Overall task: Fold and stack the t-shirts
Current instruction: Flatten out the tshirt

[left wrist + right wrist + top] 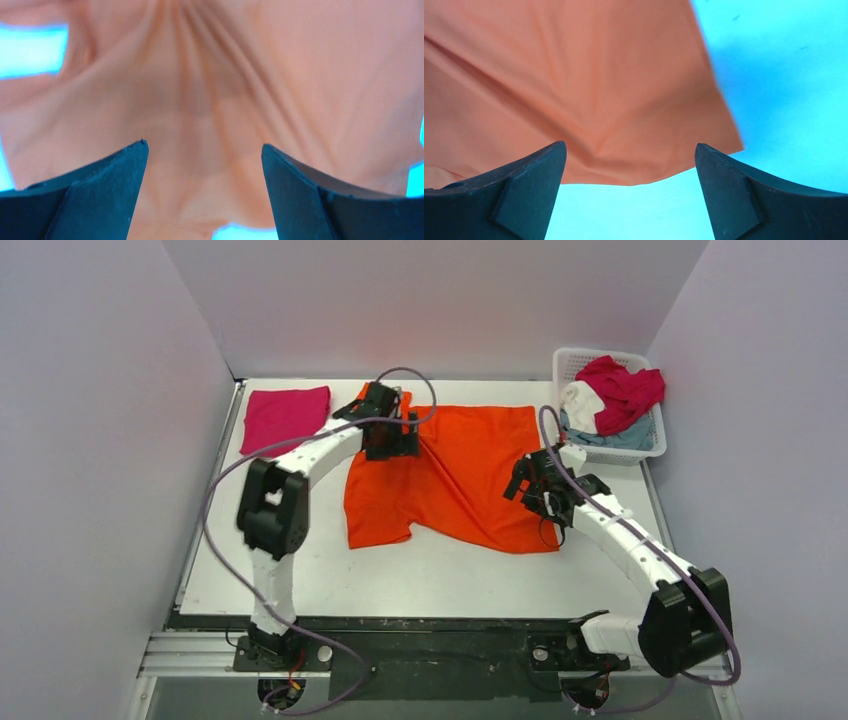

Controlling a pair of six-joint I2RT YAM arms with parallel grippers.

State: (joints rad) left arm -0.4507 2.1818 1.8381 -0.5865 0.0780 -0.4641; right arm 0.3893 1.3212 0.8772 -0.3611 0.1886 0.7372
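Basket [570,365] w/ crimson tee [625,385], white tee [582,405], grey-blue tee [625,438].

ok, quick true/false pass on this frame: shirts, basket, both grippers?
1. The orange shirt lies spread out on the table. True.
2. The pink shirt is in the basket. False: it lies on the table at the far left corner, apart from the basket.
3. The right gripper is open, over a corner of the orange shirt. True.
4. The left gripper is shut on the orange shirt. False: its jaws stand wide apart over the wrinkled cloth, with nothing clamped.
5. The basket is empty. False: it holds a heap of clothes, crimson, white and grey-blue.
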